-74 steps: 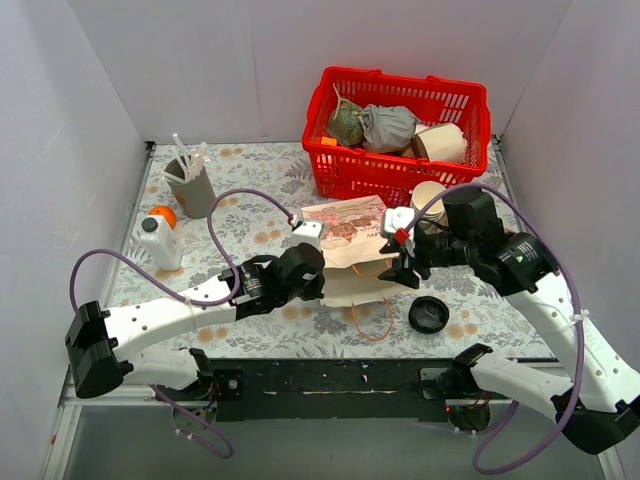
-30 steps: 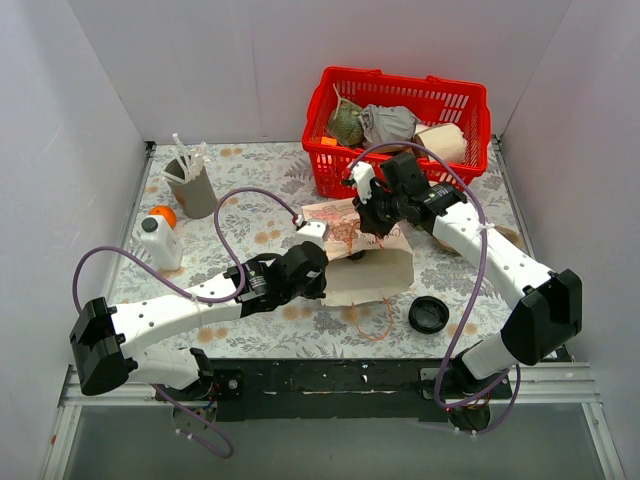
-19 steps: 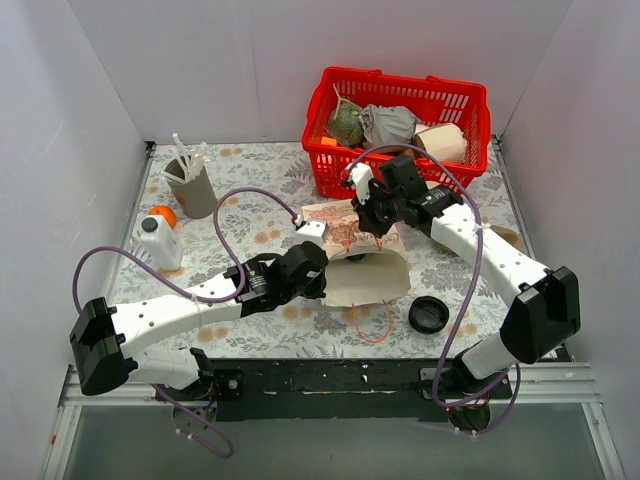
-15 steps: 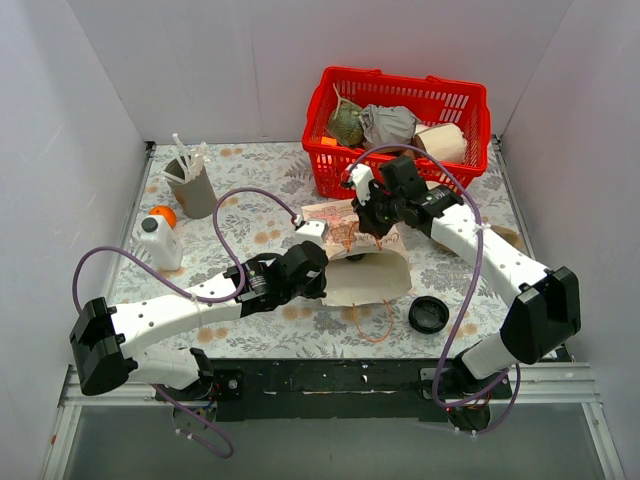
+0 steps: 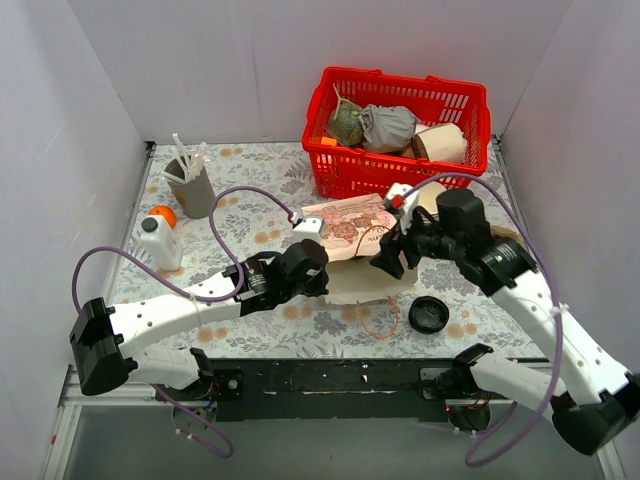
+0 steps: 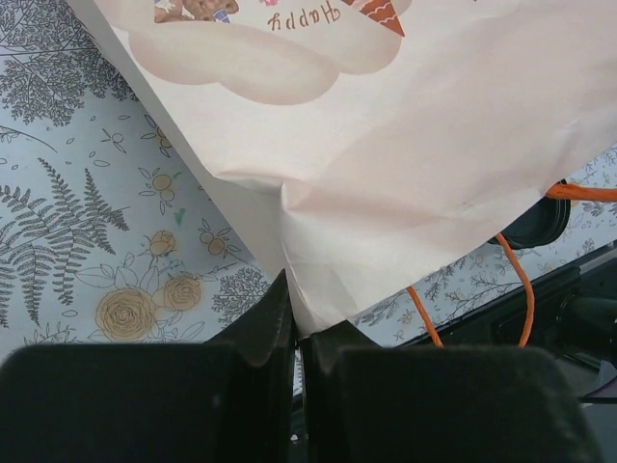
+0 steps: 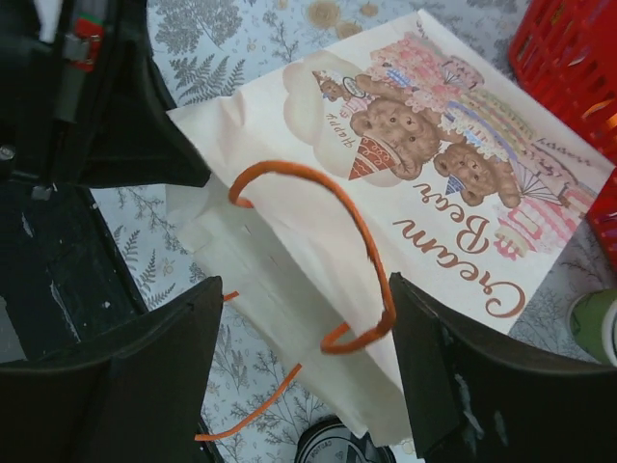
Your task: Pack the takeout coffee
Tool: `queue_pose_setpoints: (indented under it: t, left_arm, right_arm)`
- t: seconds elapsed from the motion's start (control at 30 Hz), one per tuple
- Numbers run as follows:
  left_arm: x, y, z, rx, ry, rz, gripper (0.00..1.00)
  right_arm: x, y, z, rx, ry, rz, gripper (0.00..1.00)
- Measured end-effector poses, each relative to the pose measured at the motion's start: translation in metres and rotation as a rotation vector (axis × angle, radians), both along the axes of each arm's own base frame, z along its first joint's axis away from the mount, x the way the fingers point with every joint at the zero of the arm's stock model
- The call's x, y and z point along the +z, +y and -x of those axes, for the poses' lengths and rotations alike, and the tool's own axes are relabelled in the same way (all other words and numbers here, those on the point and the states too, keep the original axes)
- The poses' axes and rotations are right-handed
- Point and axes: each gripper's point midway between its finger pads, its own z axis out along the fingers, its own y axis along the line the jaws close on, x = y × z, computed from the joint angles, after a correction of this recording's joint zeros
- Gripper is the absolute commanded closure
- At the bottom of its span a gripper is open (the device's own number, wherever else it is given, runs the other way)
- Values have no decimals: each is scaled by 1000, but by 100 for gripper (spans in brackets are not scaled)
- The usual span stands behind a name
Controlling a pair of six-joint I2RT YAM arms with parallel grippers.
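**Coffee in view, bag pinned**

The coffee sits on the table in front of the bag (image 5: 345,232), not inside it. The left end effector (image 6: 294,333) is clamped on the bag's edge. The right end effector (image 7: 301,289) gapes empty above the handle (image 7: 362,246). Best to hold the pinch firm and lift the handle gently so the mouth opens.

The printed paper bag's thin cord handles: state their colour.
The thin cord handles are orange, clearest in the right wrist view.
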Motion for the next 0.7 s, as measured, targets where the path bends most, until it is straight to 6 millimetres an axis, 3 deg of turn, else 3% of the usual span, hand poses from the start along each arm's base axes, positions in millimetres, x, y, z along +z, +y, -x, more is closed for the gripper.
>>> queue_pose_setpoints:
  t: [0.17, 0.37, 0.43, 0.57, 0.7]
  left_arm:
    - [2, -1, 0, 9, 3, 9, 100]
    - [3, -1, -1, 21, 8, 20, 100]
    - [4, -1, -1, 25, 11, 24, 100]
    - [2, 0, 0, 34, 21, 24, 100]
    - [2, 1, 0, 47, 28, 27, 100]
  right_arm:
    - [36, -21, 26, -37, -118, -88, 16]
    - [62, -31, 63, 17, -170, -182, 27]
    - [54, -30, 76, 55, -129, -191, 27]
    - [2, -33, 97, 64, 66, -147, 30]
    - [-35, -35, 101, -3, 198, -136, 34]
